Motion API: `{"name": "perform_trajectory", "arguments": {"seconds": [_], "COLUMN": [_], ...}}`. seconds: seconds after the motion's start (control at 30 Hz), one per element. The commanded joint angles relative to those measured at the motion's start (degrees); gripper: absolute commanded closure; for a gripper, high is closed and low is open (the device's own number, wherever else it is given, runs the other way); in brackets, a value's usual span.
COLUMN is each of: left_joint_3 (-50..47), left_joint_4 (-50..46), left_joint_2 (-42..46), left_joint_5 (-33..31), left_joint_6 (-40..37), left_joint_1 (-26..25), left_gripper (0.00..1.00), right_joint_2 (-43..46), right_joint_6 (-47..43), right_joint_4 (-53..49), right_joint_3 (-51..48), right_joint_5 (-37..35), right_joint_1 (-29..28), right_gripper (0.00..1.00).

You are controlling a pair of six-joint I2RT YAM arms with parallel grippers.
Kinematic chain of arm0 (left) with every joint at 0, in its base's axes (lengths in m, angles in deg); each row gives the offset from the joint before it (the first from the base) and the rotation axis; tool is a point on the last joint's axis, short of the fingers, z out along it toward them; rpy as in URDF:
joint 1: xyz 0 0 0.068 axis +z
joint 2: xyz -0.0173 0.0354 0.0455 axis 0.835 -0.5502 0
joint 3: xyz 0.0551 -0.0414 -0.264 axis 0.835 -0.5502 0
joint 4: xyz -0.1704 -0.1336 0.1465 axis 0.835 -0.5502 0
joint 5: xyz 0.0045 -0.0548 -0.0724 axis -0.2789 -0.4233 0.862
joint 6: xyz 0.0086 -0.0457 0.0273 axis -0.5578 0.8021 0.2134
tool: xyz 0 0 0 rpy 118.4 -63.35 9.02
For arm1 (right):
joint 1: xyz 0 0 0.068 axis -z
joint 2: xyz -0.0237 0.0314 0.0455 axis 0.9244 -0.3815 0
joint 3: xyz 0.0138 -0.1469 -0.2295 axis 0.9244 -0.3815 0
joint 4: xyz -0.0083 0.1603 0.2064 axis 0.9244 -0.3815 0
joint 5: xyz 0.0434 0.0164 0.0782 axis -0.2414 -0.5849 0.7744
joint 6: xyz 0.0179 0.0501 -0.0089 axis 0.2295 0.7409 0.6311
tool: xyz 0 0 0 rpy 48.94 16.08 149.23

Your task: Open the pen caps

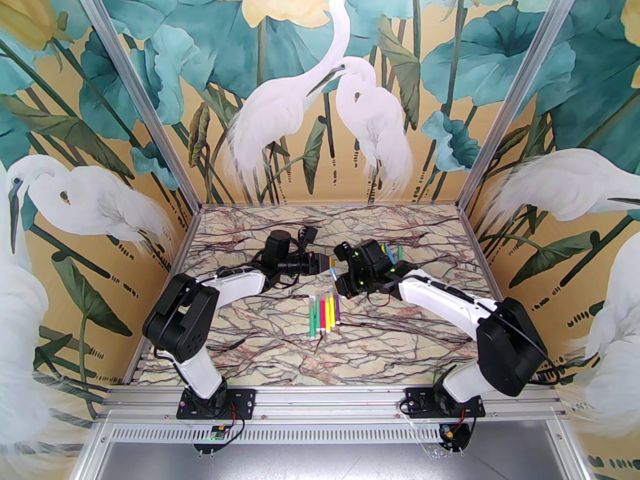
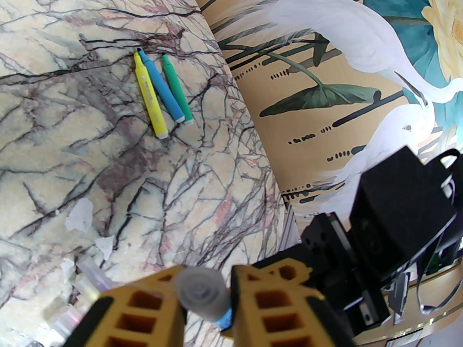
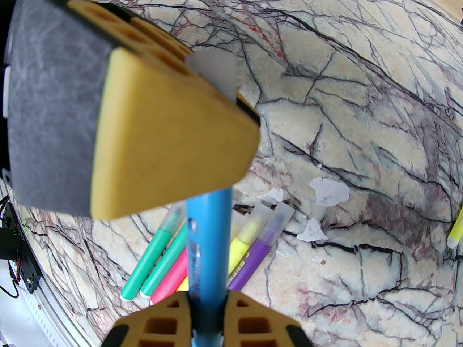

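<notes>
My right gripper (image 3: 208, 324) is shut on the body of a blue pen (image 3: 209, 237), holding it above the middle of the table. The pen's clear cap (image 2: 200, 293) sits between the yellow fingers (image 2: 164, 302) of my left gripper (image 2: 204, 289), which are shut on it. In the top view the two grippers meet end to end (image 1: 331, 268). Below them lies a row of capped pens (image 1: 324, 314), green, pink, yellow and purple (image 3: 253, 258), their clear caps (image 3: 280, 215) still on. Yellow (image 2: 150, 96), blue (image 2: 161, 85) and green (image 2: 176, 89) pens lie uncapped at the back right.
White scuffed patches (image 3: 329, 192) mark the marbled tabletop (image 1: 280, 338) beside the pen row. The painted back wall (image 2: 325, 96) rises just past the three uncapped pens. Open table lies in front of the row and to the left.
</notes>
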Motion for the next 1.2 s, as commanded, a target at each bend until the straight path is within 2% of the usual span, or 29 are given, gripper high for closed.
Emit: {"name": "perform_trajectory", "arguments": {"seconds": [0.0, 0.23, 0.37, 0.67, 0.97, 1.17], "left_joint_3": [1.4, 1.9, 1.9, 1.9, 1.3, 1.6], "left_joint_4": [0.6, 0.1, 0.4, 2.4, 7.6, 3.2], "left_joint_2": [-0.6, -0.5, -0.1, 1.2, 0.3, 1.3], "left_joint_5": [1.1, 1.7, 2.4, 2.6, 2.0, -1.6], "left_joint_6": [-0.4, -0.2, 0.4, 2.4, 5.8, 4.2], "left_joint_1": [-0.3, -0.3, -0.3, -0.3, -0.3, 1.3], "left_gripper": [0.78, 0.89, 0.91, 0.92, 0.93, 0.98], "right_joint_2": [0.3, -0.8, -2.3, -4.4, -3.7, -1.6], "right_joint_6": [-1.2, -0.5, 0.1, 0.7, 1.1, 0.3], "right_joint_4": [1.0, 3.3, 5.3, 7.2, 7.4, 6.0], "right_joint_3": [0.3, -0.2, -0.2, 0.2, -0.9, -2.6], "right_joint_5": [-0.5, -1.9, -1.5, 0.1, 0.8, 0.0], "right_joint_1": [-0.3, -0.3, -0.3, -0.3, -0.3, -0.2], "right_gripper": [0.86, 0.58, 0.56, 0.65, 0.84, 0.97]}}
